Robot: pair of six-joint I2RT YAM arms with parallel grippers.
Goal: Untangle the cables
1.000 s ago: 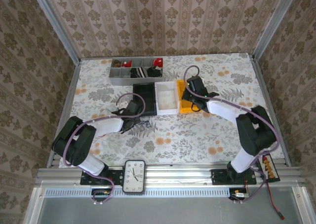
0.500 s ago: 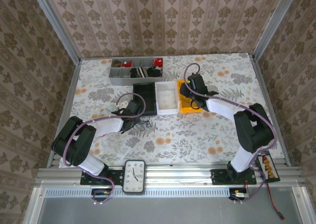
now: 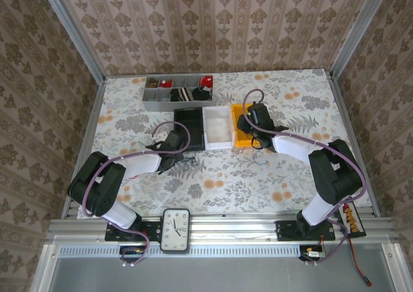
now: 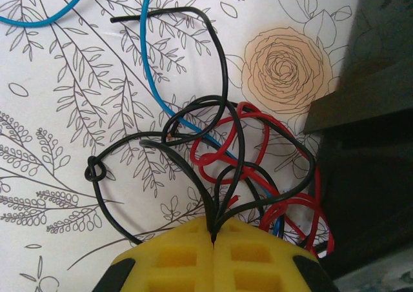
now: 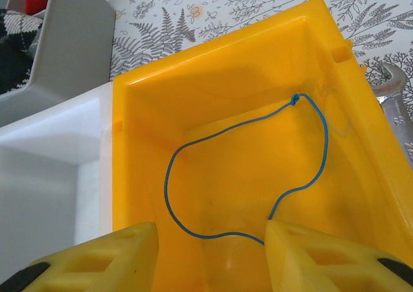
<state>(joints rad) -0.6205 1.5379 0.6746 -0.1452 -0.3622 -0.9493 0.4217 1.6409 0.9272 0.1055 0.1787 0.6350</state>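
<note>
Cables (image 4: 226, 156), black, red and blue, lie knotted on the floral worktop (image 4: 51, 111), just beside the black bin (image 4: 361, 176). The left end effector (image 4: 213, 240) is pinched tight on black strands at the clump's near edge. The right end effector (image 5: 210, 240) hangs wide open, holding nothing, over the yellow bin (image 5: 142, 79), where one blue wire (image 5: 169, 176) lies loose. Pulling now could drag the whole clump along or cinch its loops tighter, since nothing pins the red ones.

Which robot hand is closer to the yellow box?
Right. The right gripper hangs open just above the yellow box; the left gripper is beyond the white bin and black bin, pinching the cables.
</note>
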